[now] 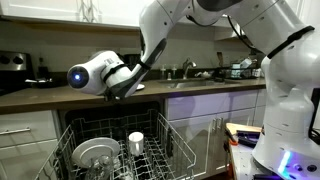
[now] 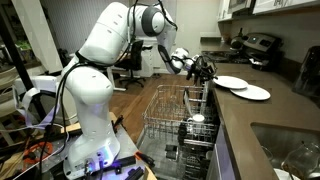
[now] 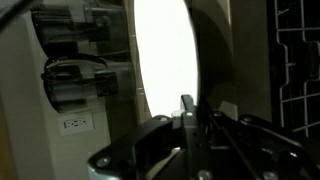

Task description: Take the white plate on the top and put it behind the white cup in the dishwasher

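White plate [image 3: 165, 55], plain, round, shallow, rim in tight pinch of the gripper [image 3: 188, 103]

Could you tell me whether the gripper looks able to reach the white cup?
Probably yes: the dishwasher rack is pulled out and open around the white cup, with nothing over it. The gripper, shut on the white plate rim, is up at the counter.

Dim, grainy ext views; wrist view dark, blown-out glare
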Robot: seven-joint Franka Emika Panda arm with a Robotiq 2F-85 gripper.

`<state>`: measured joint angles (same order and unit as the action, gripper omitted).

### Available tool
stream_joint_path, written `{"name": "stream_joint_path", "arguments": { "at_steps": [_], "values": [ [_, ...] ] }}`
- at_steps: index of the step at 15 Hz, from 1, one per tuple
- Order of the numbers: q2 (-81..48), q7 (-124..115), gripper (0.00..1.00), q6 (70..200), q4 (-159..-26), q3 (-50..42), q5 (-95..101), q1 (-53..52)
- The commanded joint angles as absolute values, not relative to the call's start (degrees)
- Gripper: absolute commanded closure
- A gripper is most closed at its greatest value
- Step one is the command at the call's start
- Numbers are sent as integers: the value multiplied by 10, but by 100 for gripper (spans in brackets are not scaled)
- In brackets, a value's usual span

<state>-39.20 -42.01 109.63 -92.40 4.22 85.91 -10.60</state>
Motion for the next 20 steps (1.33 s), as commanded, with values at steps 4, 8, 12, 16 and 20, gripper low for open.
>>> {"name": "stream_joint_path", "arguments": {
  "at_steps": [4,8,12,16,20],
  "values": [
    [-387,-421,93,1063,-925,37,883,-133],
    [-386,-423,93,1036,-925,36,892,-146],
    [-383,-425,93,1016,-927,41,908,-153],
    [-371,-430,93,1028,-934,52,906,-156],
    [-363,-432,93,1021,-935,57,917,-170]
  ]
}}
